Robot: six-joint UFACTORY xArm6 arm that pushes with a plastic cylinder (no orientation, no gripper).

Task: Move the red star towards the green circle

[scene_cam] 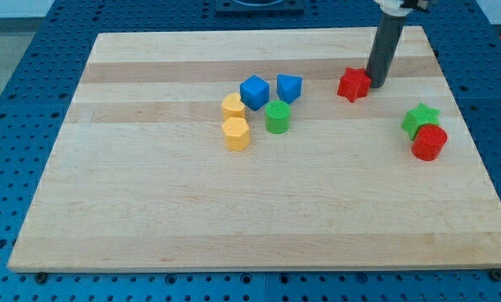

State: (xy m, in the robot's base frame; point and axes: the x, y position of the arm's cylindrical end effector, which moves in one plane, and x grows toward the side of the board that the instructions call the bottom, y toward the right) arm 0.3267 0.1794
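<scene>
The red star (353, 85) is the landmark here; it lies on the wooden board (149, 210) in the upper right part. My tip (374, 86) stands just at the star's right side and seems to touch it, though the exact contact is hard to see because the dark rod covers that edge. The rod goes up from there and its top end shows, with the light grey mount of the arm above it at the view's top edge. There is no claw on this arm, only the rod, so nothing is open, closed or held.

The green circle (277, 117) is to the left of the star and a little lower, well apart from it. Between them, nearer to the circle, sits a blue block (289, 87) whose shape I cannot tell for sure. A blue cube (254, 91) is further left, touching or almost touching the circle. Still further left of the star are two yellow blocks (234, 120), one above the other, shapes unclear. To the lower right of the star, a green star (420, 118) and a red cylinder (430, 143) stand together, touching.
</scene>
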